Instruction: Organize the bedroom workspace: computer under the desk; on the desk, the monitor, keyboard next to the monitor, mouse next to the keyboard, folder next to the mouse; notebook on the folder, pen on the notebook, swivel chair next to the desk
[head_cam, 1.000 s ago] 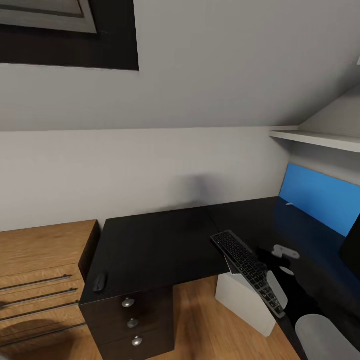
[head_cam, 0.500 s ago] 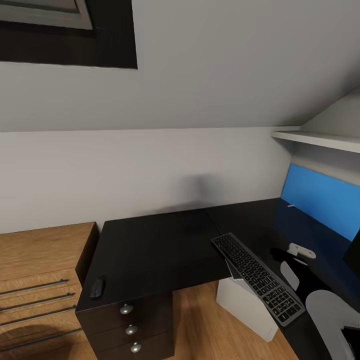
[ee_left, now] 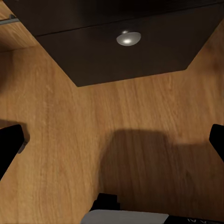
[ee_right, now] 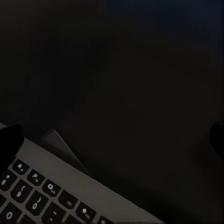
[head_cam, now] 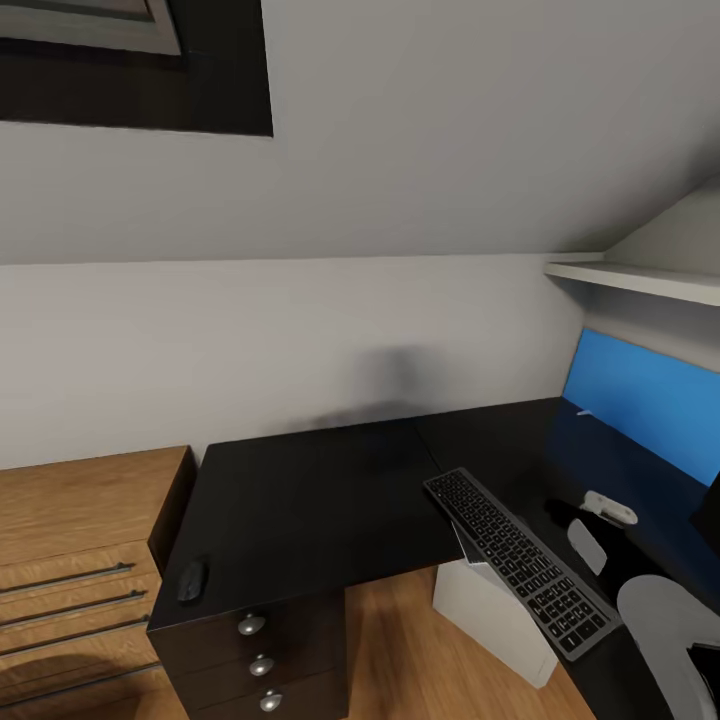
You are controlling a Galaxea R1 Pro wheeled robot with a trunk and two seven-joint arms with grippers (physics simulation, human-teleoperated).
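The glossy black desk (head_cam: pixel 300 500) fills the middle of the head view. The keyboard (head_cam: pixel 520 560) lies slantwise at the desk's inner corner, and part of it overhangs the white computer (head_cam: pixel 490 610) standing under the desk. Near the front left corner of the desk lies the small black mouse (head_cam: pixel 192 580). A sliver of the monitor (head_cam: pixel 710 515) shows at the right edge. My right gripper (ee_right: pixel 112 140) hovers open over the dark desk top, with a corner of the keyboard (ee_right: pixel 42 191) just below it. My left gripper (ee_left: pixel 112 144) is open above the wooden floor, facing a drawer knob (ee_left: pixel 127 38).
A light wooden drawer chest (head_cam: pixel 80 540) stands against the desk's left side. A blue back panel (head_cam: pixel 640 400) and a white shelf (head_cam: pixel 640 280) rise at the right. My grey right arm (head_cam: pixel 665 630) shows at the lower right. A sloped ceiling hangs overhead.
The keyboard has swung so that its near end lies further right, and it looks flatter. The view has shifted a little, and my right arm has come further into view.
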